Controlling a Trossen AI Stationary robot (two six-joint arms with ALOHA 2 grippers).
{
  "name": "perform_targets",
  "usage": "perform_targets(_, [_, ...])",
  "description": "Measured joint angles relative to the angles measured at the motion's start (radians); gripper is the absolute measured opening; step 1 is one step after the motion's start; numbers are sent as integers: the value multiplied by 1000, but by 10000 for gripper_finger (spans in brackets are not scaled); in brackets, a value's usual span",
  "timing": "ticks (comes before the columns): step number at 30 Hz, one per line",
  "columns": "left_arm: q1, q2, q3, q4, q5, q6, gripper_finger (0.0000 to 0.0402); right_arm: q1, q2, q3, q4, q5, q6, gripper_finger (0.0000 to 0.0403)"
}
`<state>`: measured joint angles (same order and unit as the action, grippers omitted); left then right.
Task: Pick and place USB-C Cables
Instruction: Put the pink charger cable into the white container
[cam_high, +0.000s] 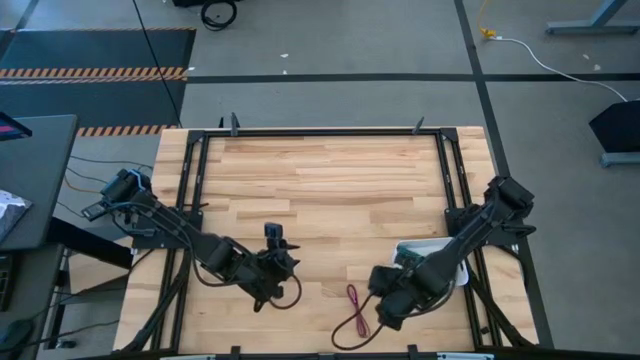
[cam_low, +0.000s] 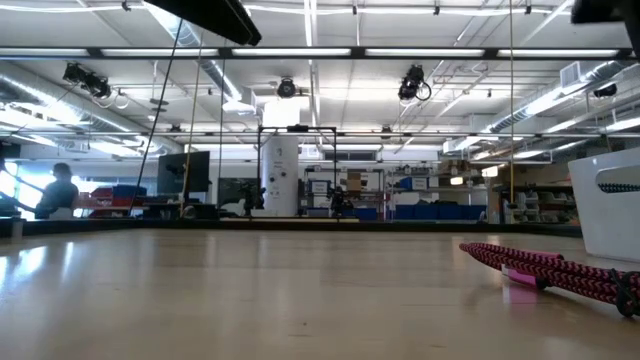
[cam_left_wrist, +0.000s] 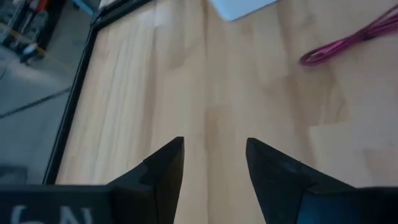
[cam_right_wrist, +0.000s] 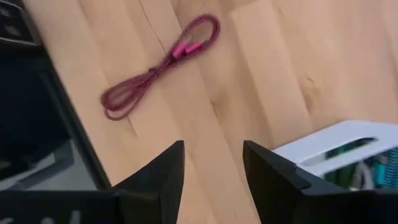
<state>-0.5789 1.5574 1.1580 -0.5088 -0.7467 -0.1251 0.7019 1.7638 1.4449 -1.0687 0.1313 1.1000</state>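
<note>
Near the front edge of the table (cam_high: 320, 170), right of centre, a maroon cable (cam_high: 352, 318) lies loose on the wood, folded into a long loop, nothing touching it. Right gripper (cam_high: 380, 318) hangs just beside it, on its right; fingers spread, empty. Right wrist view: cable (cam_right_wrist: 158, 65) sits ahead of the fingertips (cam_right_wrist: 177, 152), apart from them, running diagonally with its pink plugs near the far loop end. White bin (cam_high: 432, 262) is by the right side of the table, mostly under the right arm; wrist view shows its rim (cam_right_wrist: 336, 146) close by the right gripper, teal and green cables (cam_right_wrist: 367, 171) inside, too packed to sort out. Left gripper (cam_high: 283, 272) is at front left-centre, well apart from the maroon cable, jaws released, holding nothing. Left wrist view: bare wood between the left fingers (cam_left_wrist: 168, 165), cable loop (cam_left_wrist: 348, 43) far ahead and off to one side, bin corner (cam_left_wrist: 239, 7) beyond. Low view: cable (cam_low: 545, 268) flat on the tabletop with the bin wall (cam_low: 610, 200) behind it, left gripper visible at the top edge. Black frame rails (cam_high: 190, 200) run along the left, right and back edges. Middle and back of the table are open wood; the cable is close to the front edge with little space there.
</note>
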Motion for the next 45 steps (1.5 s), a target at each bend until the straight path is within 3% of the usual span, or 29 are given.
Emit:
perform_targets(9, [12,0,0,38,24,120,163,-46,159,-21,81,-127,49,167])
perform_targets(18, [38,0,-44,7,89,169,160,-94,248,-20,422,-184,36,211])
perform_targets(26, [57,0,-102,28,90,163,160,-124,251,-21,402,-128,65,242])
perform_targets(38, [63,0,-107,34,97,131,160,-153,348,-16,406,-170,36,240])
perform_targets(45, [63,0,-107,43,97,119,160,-155,353,-15,370,-124,33,220])
